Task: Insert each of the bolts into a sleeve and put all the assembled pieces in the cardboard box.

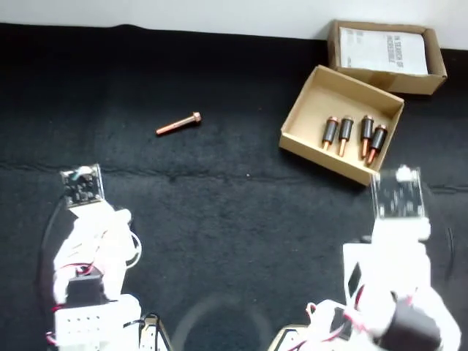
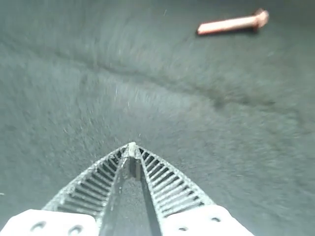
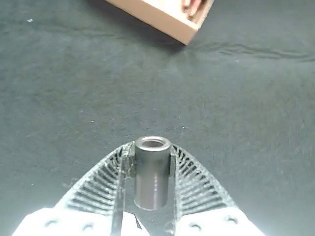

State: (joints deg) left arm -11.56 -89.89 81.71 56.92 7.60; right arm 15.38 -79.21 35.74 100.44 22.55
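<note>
done: four assembled pieces in the cardboard box, just ahead of the right pincer | that one's clamped on a sleeve | left pincer pinched together, empty, loose bolt well ahead of it | to go, I reckon: one insert + drop-off

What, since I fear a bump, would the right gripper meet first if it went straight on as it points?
Probably the cardboard box: ahead of the right gripper, shut on a sleeve, lies bare mat, then the box's outer wall near its corner. Depth is hard to judge.
</note>
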